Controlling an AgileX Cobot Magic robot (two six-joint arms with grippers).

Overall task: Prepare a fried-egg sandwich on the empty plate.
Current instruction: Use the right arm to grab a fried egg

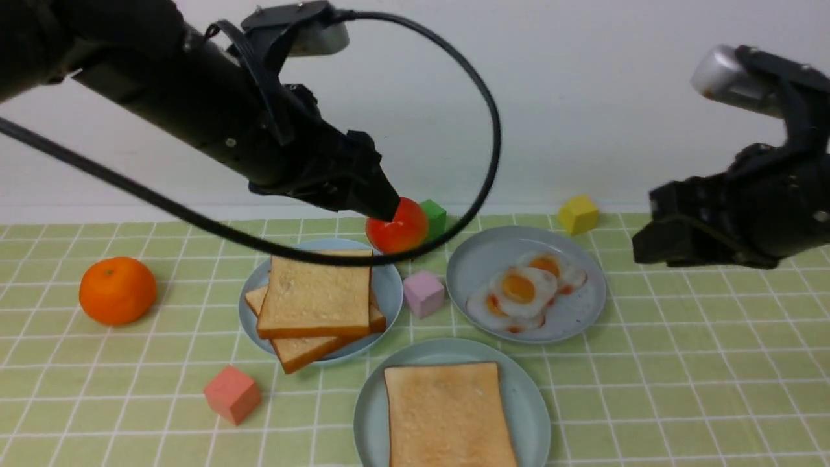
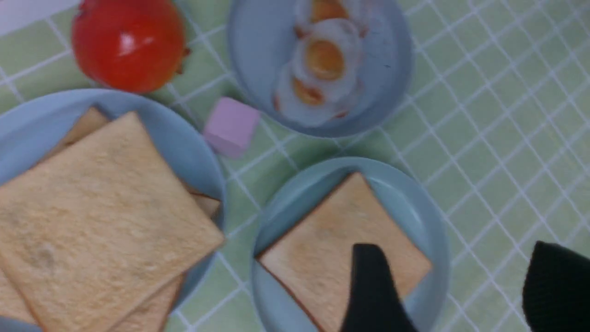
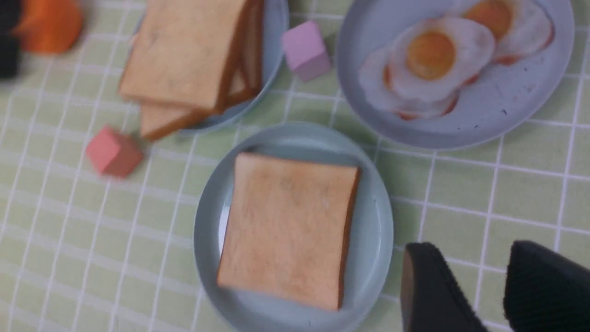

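The pale mint-green plate (image 1: 532, 402) sits at the front centre and holds a single toast slice (image 1: 447, 415) with nothing on top of it. Several fried eggs (image 1: 522, 285) lie overlapping on the grey-blue plate (image 1: 577, 318) at the back right. My left gripper (image 1: 388, 209) hangs open and empty, high over the back of the table near the tomato. In the left wrist view its fingers (image 2: 454, 249) stand wide apart. My right gripper (image 1: 645, 233) is open and empty, held high at the right; it also shows in the right wrist view (image 3: 472, 249).
A grey-blue plate (image 1: 389, 285) at the left holds stacked toast slices (image 1: 316, 295) with no egg. An orange (image 1: 117, 290) lies far left. A tomato (image 1: 399, 227) and a green cube (image 1: 433, 217) sit behind the plates, with a yellow cube (image 1: 578, 214), a purple cube (image 1: 423, 293) and a pink cube (image 1: 232, 393) around them.
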